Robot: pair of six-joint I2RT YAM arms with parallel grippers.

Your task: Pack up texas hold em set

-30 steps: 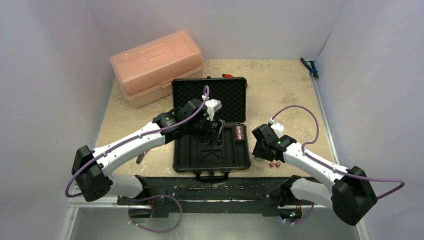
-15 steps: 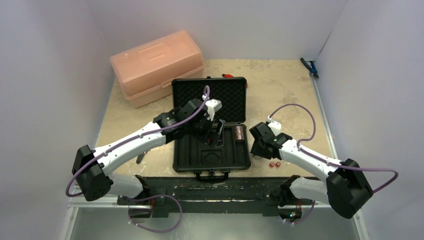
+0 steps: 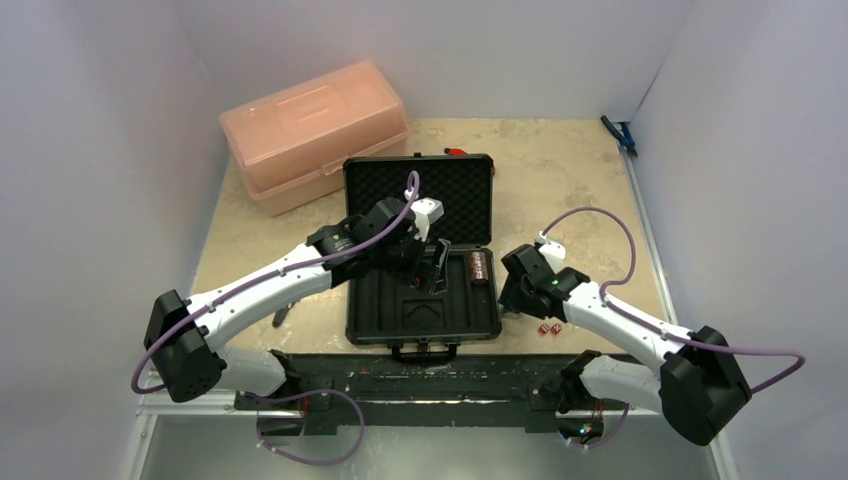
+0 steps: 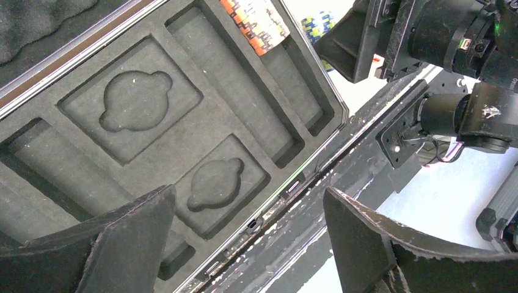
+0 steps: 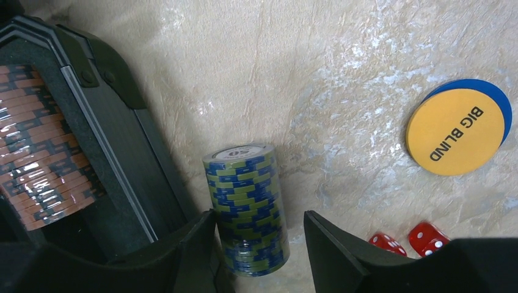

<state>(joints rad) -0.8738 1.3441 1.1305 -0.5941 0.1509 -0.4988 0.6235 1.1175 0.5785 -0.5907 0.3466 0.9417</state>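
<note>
The texas hold em set's black case [image 3: 420,305] lies open mid-table, its foam lid [image 3: 455,190] laid back. A brown-red chip stack [image 5: 43,165] lies in the tray's right slot [image 3: 479,266]. The other tray recesses [image 4: 131,101] are bare. My left gripper [image 4: 250,232] hangs open over the tray [image 3: 435,268], holding nothing. A blue-and-green chip stack [image 5: 247,207] lies on its side on the table beside the case wall. My right gripper [image 5: 259,215] is open around it: the left finger is close against it, the right finger stands apart. A yellow "BIG BLIND" disc [image 5: 455,131] overlaps a blue disc [image 5: 501,104]. Two red dice [image 5: 427,237] lie nearby.
A pink translucent box [image 3: 315,130] stands at the back left. A small red item [image 3: 455,151] lies behind the lid, and a blue clamp [image 3: 620,133] sits at the right wall. The black frame rail [image 3: 420,375] runs along the near edge.
The right arm's wrist has shifted slightly left toward the case, and its jaws stand wider round the blue-and-green stack. The left arm has not moved.
</note>
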